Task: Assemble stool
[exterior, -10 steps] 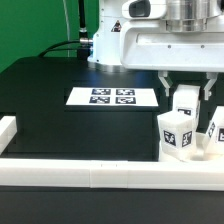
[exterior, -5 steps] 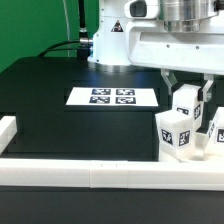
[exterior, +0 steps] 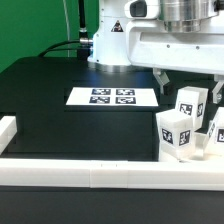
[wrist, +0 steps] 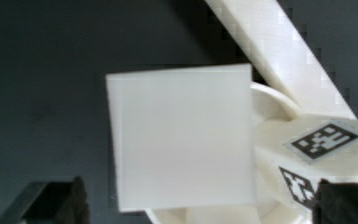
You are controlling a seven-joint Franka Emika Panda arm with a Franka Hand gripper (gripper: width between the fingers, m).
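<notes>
My gripper [exterior: 187, 85] hangs at the exterior view's right with its fingers spread to either side of an upright white leg block [exterior: 191, 103]. In the wrist view the jaws [wrist: 197, 205] stand wide apart, and the plain white face of that block [wrist: 179, 135] sits between them with a dark gap on the left and white parts on the right. A second tagged leg block [exterior: 177, 131] stands in front of it, and a third [exterior: 215, 128] is at the right edge. A tagged white part [wrist: 318, 150] and a rounded white edge [wrist: 275, 100] show beside the block. I cannot make out the round seat as a whole.
The marker board [exterior: 112, 97] lies on the black table behind and to the left of the blocks. A long white rail [exterior: 90, 174] runs along the front and also shows in the wrist view [wrist: 274, 50]. A short rail piece [exterior: 8, 128] is at the left.
The fingers have spread wider apart. The leg block between them has shifted slightly down and toward the exterior view's right.
</notes>
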